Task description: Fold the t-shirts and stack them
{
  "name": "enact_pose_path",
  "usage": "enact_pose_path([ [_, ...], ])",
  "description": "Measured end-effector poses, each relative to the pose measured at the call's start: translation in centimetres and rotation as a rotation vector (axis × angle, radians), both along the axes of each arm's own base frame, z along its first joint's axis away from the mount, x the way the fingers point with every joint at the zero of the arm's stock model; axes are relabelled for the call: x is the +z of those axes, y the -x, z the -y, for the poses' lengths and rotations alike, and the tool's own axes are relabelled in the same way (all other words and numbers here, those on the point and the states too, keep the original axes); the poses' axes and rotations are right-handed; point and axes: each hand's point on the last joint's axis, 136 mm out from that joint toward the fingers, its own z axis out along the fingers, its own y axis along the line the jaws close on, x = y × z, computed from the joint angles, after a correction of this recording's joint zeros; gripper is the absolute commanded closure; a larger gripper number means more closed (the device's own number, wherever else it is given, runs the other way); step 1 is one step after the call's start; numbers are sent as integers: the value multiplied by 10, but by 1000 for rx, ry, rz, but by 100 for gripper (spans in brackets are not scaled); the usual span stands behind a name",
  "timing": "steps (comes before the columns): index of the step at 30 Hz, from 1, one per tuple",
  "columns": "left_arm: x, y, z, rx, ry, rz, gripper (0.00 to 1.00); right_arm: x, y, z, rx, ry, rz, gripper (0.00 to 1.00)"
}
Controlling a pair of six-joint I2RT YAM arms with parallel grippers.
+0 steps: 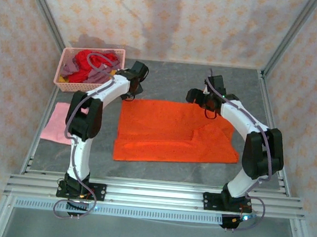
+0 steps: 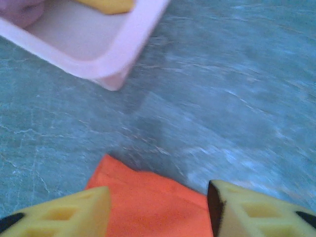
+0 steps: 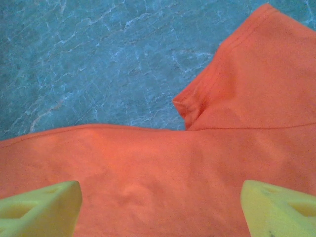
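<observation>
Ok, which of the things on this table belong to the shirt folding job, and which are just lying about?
Belong to the job:
bright orange cloth t-shirt, laid out in the middle
light pink cloth t-shirt, at the left edge
red cloth t-shirt and mauve cloth t-shirt, heaped far left

Lying about:
pink plastic lattice basket
grey marbled table

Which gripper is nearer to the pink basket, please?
Left. The left gripper sits just right of the pink basket, at the far-left corner of the orange t-shirt; the right gripper is across the shirt, at its far-right edge.
</observation>
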Motion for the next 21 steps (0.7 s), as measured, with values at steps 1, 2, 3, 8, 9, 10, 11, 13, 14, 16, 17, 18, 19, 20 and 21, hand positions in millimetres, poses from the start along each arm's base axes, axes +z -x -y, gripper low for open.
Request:
enact_pose_path([
  [1, -5, -1, -4, 9, -6, -15, 52, 1, -1, 0, 0, 0, 3, 16],
  [2, -11, -1, -9, 20, -12, -36, 52, 2, -2, 0, 0, 1, 7, 16],
  [3, -16, 0, -13, 29, -16, -54, 52, 3, -3, 1, 1, 4, 11, 16],
  [8, -29, 8, -24, 54, -22, -109, 54, 4, -5, 2, -1, 18, 17, 16],
  [9, -30, 8, -24, 57, -19, -112, 55, 3, -5, 2, -1, 18, 16, 16],
  [10, -31, 8, -24, 60, -18, -113, 56, 3, -5, 3, -3, 20, 15, 16],
  [11, -31, 8, -24, 60, -15, -116, 56, 2, -5, 3, -3, 21, 15, 16],
  [13, -32, 8, -22, 63, -3, -118, 56, 1, -5, 3, -4, 22, 11, 16],
  [14, -32, 7, -21, 65, 2, -119, 56, 0, -5, 3, -6, 25, 10, 16],
  [16, -32, 7, -20, 68, 9, -120, 57, -1, -6, 4, -7, 27, 8, 16],
  [17, -33, 8, -20, 70, 11, -122, 58, -1, -6, 4, -8, 28, 8, 16],
  [18, -34, 8, -19, 73, 14, -125, 59, -1, -6, 4, -8, 29, 8, 16],
  [19, -35, 8, -19, 76, 17, -126, 60, -1, -6, 4, -8, 29, 8, 16],
  [20, -37, 8, -19, 79, 21, -129, 61, -1, -6, 4, -8, 29, 8, 16],
  [21, -39, 9, -20, 83, 24, -133, 63, -2, -5, 4, -9, 29, 7, 16],
])
